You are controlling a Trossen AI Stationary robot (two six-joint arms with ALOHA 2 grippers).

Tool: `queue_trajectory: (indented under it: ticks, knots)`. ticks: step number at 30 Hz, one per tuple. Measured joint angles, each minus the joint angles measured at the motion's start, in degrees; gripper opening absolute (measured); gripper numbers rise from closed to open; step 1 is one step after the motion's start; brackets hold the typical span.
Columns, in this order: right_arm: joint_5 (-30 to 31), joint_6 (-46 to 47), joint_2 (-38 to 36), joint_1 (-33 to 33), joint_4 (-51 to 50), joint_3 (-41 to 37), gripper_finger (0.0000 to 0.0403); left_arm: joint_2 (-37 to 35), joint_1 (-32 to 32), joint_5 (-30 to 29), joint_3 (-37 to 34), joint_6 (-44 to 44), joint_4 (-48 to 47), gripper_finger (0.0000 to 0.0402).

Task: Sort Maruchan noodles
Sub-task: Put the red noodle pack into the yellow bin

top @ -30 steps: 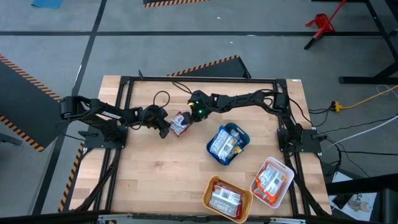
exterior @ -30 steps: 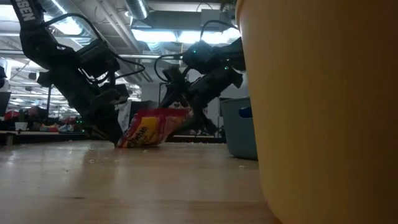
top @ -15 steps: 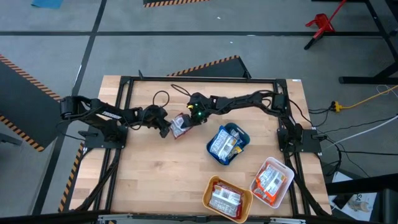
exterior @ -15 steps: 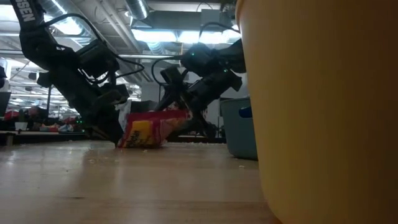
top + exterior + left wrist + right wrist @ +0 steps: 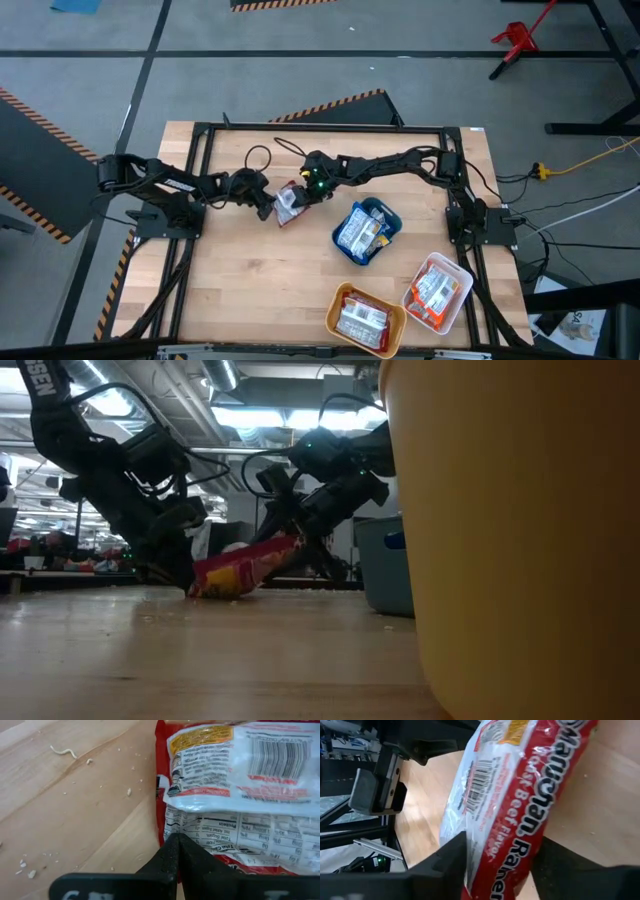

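Both grippers are meeting at a red noodle packet [image 5: 287, 202], left of the blue tray [image 5: 385, 222]. The right gripper [image 5: 303, 192] is pinching its raised end; the left gripper [image 5: 266, 208] is clamping its low end.

Even overhead light above; the low view is dim, backlit by ceiling lamps [image 5: 250, 415].

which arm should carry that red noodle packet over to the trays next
Right, probably. The right gripper sits on the red packet's raised end, on the side nearer the trays. The left gripper only pins its low end.
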Motion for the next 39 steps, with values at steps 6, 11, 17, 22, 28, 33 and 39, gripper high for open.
queue_trajectory:
  ticks: [6, 11, 17, 22, 28, 33, 39]
  knots:
    - [0.31, -0.03, 0.0, 0.01, -0.25, 0.0, 0.0128, -0.5, 0.05, 1.64, 0.97, 0.0, -0.19, 0.0]
    - [0.08, -0.15, -0.02, 0.01, -0.37, 0.0, 0.0126, -1.77, 0.69, 4.36, 2.36, 0.0, -1.85, 0.0]
    - [-0.12, -0.29, -0.02, 0.05, -0.11, 0.0, 0.0119, -6.23, 2.52, 7.63, 2.81, 0.02, -7.35, 0.0]
    - [-0.66, -0.48, -0.02, -0.02, -0.09, 0.0, 0.0111, -11.88, 4.91, 10.96, 2.84, 0.01, -11.58, 0.0]
    - [-3.66, -0.68, -0.1, -0.52, -0.04, 0.0, 0.011, -20.25, 8.08, 15.99, 2.85, -0.1, -16.25, 0.0]
    - [-4.59, -1.63, -2.37, -1.24, -0.16, 0.0, 0.0109, -26.79, 10.62, 16.53, 2.88, -1.49, -19.15, 0.0]
    - [-9.77, -5.57, -7.35, -2.0, -0.97, 0.02, 0.0109, -32.47, 13.64, 16.53, 2.94, -1.57, -19.14, 0.0]
